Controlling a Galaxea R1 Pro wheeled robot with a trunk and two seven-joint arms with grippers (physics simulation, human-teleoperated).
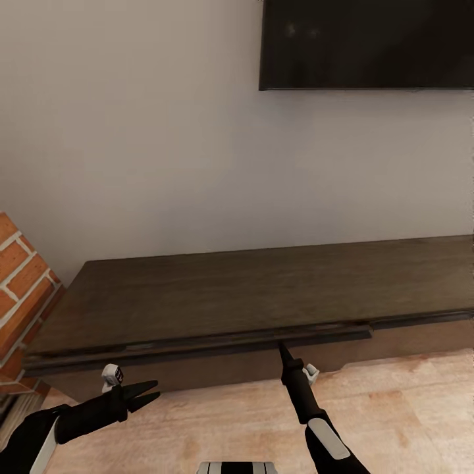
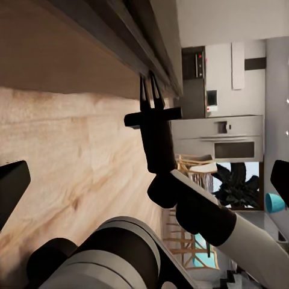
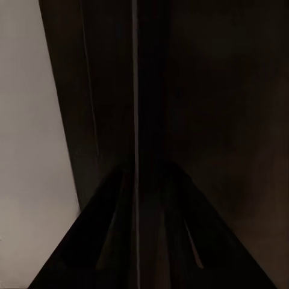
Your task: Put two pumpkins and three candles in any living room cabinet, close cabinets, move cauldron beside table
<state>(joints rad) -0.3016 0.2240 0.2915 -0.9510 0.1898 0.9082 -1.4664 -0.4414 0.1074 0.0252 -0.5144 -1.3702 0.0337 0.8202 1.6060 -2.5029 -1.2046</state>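
The long low dark brown cabinet [image 1: 250, 289] stands against the wall, and its left drawer front [image 1: 197, 345] juts slightly forward of the right one. My right gripper [image 1: 282, 347] points up with its tips at the upper edge of that front. In the left wrist view its two fingers [image 2: 149, 90] lie close together against the cabinet [image 2: 108, 30]. The right wrist view sits very close to the dark wood [image 3: 229, 90]. My left gripper [image 1: 155, 390] hovers open and empty over the floor, in front of the cabinet's left part. The pumpkins, candles, cauldron and table are out of view.
A dark TV [image 1: 368, 43] hangs on the wall above the cabinet's right half. A brick fireplace [image 1: 20, 283] borders the cabinet's left end. Light wood floor [image 1: 395, 408] lies in front. Kitchen appliances [image 2: 220, 129] and a plant [image 2: 238, 183] show far off.
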